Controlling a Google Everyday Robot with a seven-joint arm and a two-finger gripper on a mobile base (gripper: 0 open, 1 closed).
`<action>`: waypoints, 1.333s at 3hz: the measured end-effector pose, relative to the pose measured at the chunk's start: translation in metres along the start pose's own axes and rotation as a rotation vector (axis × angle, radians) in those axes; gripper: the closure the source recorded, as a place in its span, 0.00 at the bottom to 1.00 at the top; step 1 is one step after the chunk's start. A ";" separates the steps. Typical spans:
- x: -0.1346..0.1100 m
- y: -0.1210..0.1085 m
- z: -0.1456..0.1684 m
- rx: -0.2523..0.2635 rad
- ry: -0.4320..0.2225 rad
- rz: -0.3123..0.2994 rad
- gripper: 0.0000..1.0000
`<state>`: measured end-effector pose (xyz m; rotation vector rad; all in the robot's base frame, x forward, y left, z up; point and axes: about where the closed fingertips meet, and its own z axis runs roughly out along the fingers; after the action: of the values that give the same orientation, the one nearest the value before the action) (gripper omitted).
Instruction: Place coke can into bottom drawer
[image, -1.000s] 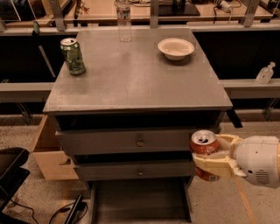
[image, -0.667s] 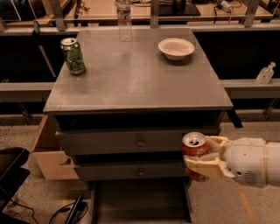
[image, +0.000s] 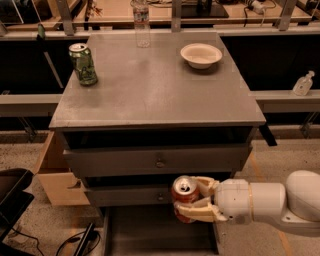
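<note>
Camera view, one arm: coke can (image: 185, 196), upright with its silver top up, is gripped side-on between the closed cream fingers of the pincer (image: 187, 198), which reaches in from the right at the level of the lower knobbed drawer front (image: 130, 196). Bottom drawer (image: 150, 232), pulled open and dark inside, lies directly beneath the can, under its right part. The move judged needed is a plain descent with the long axis kept vertical. Green can (image: 83, 64), bowl (image: 201, 55) and bottle (image: 141, 22) stand on the surface (image: 155, 90), well apart.
</note>
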<state>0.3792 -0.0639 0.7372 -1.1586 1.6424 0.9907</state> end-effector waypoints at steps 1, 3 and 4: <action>0.057 -0.002 0.026 -0.154 -0.056 -0.063 1.00; 0.208 -0.042 0.061 -0.273 -0.060 -0.025 1.00; 0.260 -0.065 0.073 -0.226 -0.075 0.022 1.00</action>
<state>0.4075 -0.0813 0.4613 -1.2376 1.5160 1.2446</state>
